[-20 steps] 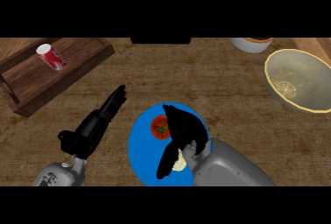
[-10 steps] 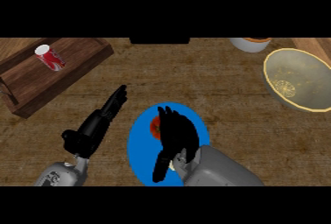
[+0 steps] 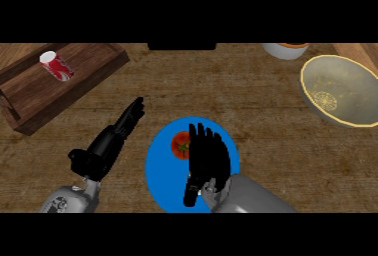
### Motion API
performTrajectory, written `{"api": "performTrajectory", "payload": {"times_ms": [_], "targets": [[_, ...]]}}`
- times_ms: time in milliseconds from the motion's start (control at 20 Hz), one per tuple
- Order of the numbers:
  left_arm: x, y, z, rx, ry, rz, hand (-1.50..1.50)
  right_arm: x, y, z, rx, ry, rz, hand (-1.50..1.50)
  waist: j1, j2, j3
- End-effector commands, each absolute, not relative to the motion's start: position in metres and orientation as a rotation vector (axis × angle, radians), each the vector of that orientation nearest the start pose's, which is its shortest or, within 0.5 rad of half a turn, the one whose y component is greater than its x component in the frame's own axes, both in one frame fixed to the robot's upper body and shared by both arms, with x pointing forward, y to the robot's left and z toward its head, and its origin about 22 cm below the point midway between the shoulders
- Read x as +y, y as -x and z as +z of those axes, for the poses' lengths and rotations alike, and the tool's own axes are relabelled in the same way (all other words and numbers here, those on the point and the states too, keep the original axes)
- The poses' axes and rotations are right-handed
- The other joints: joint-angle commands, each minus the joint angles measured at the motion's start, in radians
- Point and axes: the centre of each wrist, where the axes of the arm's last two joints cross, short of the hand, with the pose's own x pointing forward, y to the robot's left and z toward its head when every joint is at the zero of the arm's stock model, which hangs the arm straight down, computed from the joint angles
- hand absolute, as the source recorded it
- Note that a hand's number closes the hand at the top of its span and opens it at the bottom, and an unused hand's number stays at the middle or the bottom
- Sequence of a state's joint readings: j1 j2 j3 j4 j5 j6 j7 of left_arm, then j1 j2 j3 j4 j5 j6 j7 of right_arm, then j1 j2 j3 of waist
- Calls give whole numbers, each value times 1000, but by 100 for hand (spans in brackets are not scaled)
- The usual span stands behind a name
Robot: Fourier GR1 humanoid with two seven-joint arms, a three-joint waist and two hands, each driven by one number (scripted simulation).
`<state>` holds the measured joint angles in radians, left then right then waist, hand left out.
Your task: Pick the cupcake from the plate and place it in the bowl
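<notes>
Trouble could come from the black right hand point(image 3: 209, 157): fingers straight, holding nothing, it hangs over the round blue plate point(image 3: 159, 180), and the small red tomato point(image 3: 180, 145) just beside them may get nudged off.

My right hand point(image 3: 210, 157) is flat, fingers straight, pointing forward. My left hand point(image 3: 111, 144) has fingers straight too, angled forward-right, well to its left.

1 red can point(image 3: 57, 65) sits on the wooden board point(image 3: 85, 82) — white cup point(image 3: 284, 50) well apart.
</notes>
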<state>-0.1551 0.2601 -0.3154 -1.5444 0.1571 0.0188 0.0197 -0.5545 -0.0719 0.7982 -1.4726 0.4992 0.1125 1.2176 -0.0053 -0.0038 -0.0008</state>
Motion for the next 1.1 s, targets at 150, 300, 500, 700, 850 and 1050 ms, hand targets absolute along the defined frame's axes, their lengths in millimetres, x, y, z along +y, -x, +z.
{"api": "performTrajectory", "payload": {"times_ms": [150, 300, 500, 700, 850, 1050], "targets": [[199, -258, 29, -1595, 148, -391, 0, -31, -250, 55, -662, 756, 1076, -150, 4, 1, 0], [195, -260, 31, -1593, 186, -378, 0, -27, -243, 38, -669, 731, 1068, -150, 5, 2, 1], [198, -259, 34, -1582, 188, -365, 0, -32, -251, 41, -644, 739, 1075, -150, 6, 2, 0], [211, -255, 35, -1593, 186, -382, 0, -40, -268, 35, -686, 720, 1056, -150, 10, 3, 1], [188, -261, 42, -1584, 167, -360, 0, -40, -245, 24, -698, 715, 1047, -150, 5, 2, 1], [215, -267, 27, -1596, 166, -374, 0, -41, -274, 21, -826, 739, 1083, 150, 10, 4, 1]]}}
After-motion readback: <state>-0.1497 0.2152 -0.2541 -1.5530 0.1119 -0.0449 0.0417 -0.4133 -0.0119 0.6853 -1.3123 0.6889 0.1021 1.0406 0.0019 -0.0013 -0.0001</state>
